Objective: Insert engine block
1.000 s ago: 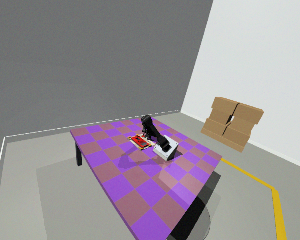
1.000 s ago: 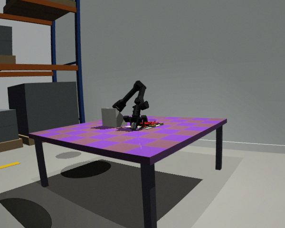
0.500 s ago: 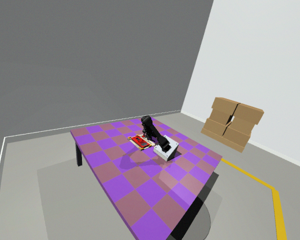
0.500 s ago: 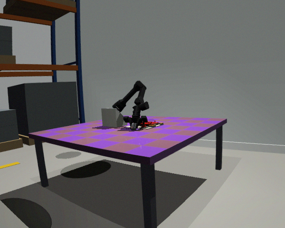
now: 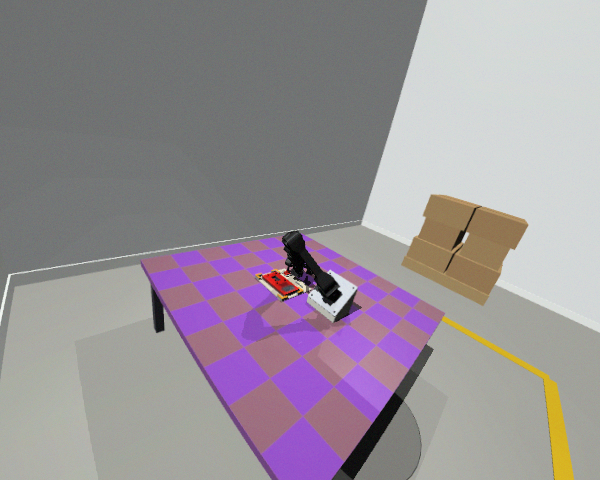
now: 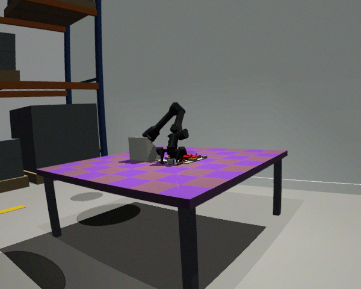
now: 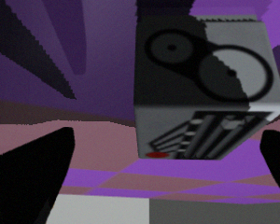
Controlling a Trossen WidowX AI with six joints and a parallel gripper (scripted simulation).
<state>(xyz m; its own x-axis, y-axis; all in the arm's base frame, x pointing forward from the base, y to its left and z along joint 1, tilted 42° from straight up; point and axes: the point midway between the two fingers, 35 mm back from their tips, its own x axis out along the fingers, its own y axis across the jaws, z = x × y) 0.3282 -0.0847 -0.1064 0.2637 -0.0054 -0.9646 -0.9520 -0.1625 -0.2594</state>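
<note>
The engine block (image 7: 205,89) (image 6: 170,161) is a small grey box with two dark rings on its top face and ribbed slots on its side. In the wrist view it rests on the checkered table (image 5: 290,372) (image 6: 174,183), outside the car body. The red car body (image 5: 278,282) (image 6: 191,156) lies flat on its orange-edged plate just beside the block. My gripper (image 7: 166,137) (image 6: 169,156) (image 5: 298,275) is open, with its dark fingers standing wide on either side of the block and apart from it. In the top view the arm hides the block.
The arm's grey base box (image 5: 334,300) (image 6: 139,149) stands on the table next to the car body. A white and grey flat edge (image 7: 103,210) shows at the bottom of the wrist view. Cardboard boxes (image 5: 465,248) and shelving (image 6: 81,77) stand off the table.
</note>
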